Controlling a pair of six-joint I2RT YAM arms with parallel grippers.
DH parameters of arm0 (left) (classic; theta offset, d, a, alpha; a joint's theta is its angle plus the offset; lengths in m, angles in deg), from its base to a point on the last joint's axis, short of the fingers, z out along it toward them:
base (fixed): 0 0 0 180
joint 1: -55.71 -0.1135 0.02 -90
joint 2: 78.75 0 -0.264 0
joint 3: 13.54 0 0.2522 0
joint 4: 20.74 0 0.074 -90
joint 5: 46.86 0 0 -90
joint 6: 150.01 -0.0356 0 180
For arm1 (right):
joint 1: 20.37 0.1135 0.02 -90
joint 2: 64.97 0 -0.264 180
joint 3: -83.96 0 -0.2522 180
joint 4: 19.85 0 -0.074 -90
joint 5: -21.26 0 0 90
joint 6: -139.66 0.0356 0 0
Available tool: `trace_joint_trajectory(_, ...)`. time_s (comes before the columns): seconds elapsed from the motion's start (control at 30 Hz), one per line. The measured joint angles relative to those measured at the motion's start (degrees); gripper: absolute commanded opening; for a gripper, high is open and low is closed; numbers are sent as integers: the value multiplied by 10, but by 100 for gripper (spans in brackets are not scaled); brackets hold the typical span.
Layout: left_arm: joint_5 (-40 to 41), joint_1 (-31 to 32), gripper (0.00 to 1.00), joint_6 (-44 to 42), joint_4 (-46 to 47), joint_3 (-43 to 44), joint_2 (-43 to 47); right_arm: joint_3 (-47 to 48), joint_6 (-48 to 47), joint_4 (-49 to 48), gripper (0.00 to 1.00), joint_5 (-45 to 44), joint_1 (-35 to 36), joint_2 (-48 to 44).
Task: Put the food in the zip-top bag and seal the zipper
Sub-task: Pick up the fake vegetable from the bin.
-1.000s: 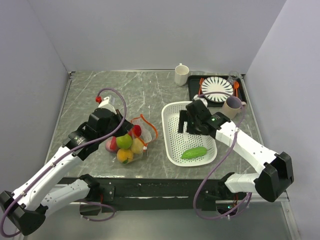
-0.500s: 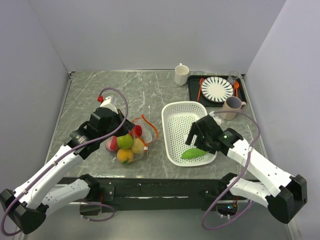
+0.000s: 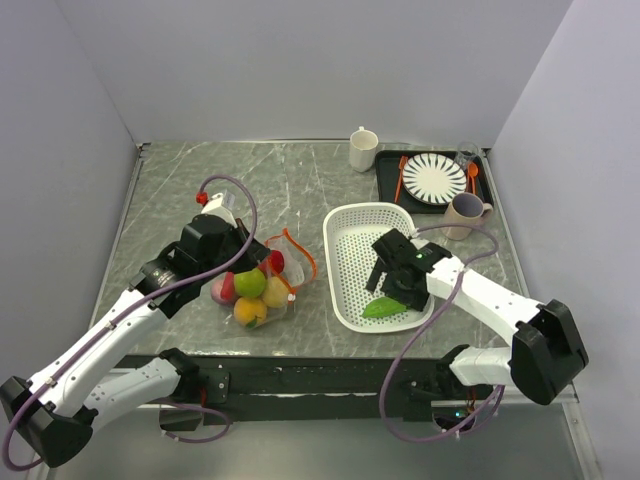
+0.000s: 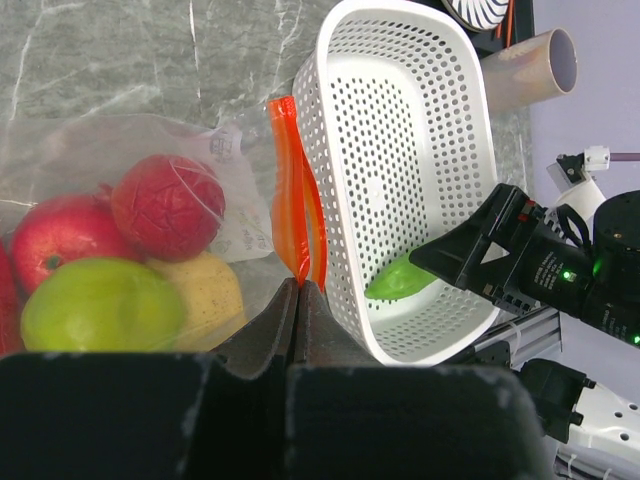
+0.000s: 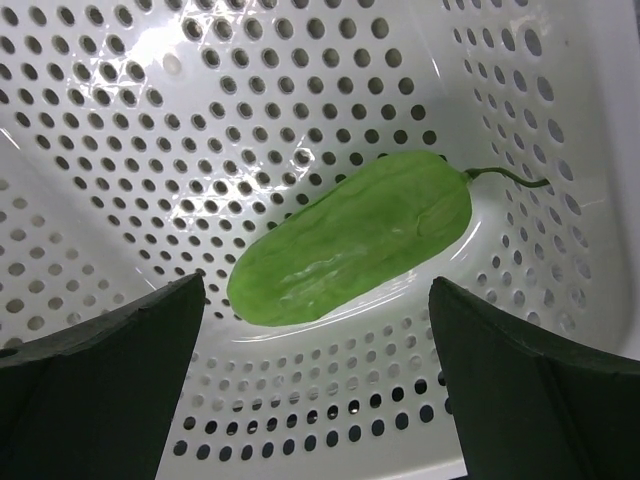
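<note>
1. Both arms reach across the grey surface (image 3: 200,180), the right one bent left over the white basket (image 3: 345,215).
2. The zip-top bag (image 4: 240,200), holding fruit balls (image 4: 165,205), lies left of the basket.
3. The right pincer (image 5: 312,300) hangs released, straddling the green cucumber (image 5: 350,235) in the basket's near end.
4. The left pincer (image 4: 300,292) is clenched on the zipper (image 4: 295,190).

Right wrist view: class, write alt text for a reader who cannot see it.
A green cucumber lies slantwise on the floor of a white perforated basket. The open right pincer hangs above it, one dark finger at each lower corner of the picture.
</note>
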Motion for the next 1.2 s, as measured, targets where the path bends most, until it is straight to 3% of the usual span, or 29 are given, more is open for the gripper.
trace_joint_trajectory(0.6, 1, 0, 1, -2, -1, 0, -3, 8, -12, -61, 98, -1, 0, 125)
trace_joint_trajectory(1.2, 6, 0, 1, -2, -7, 0, -3, 139, -200, -106, 96, -36, 0, 199)
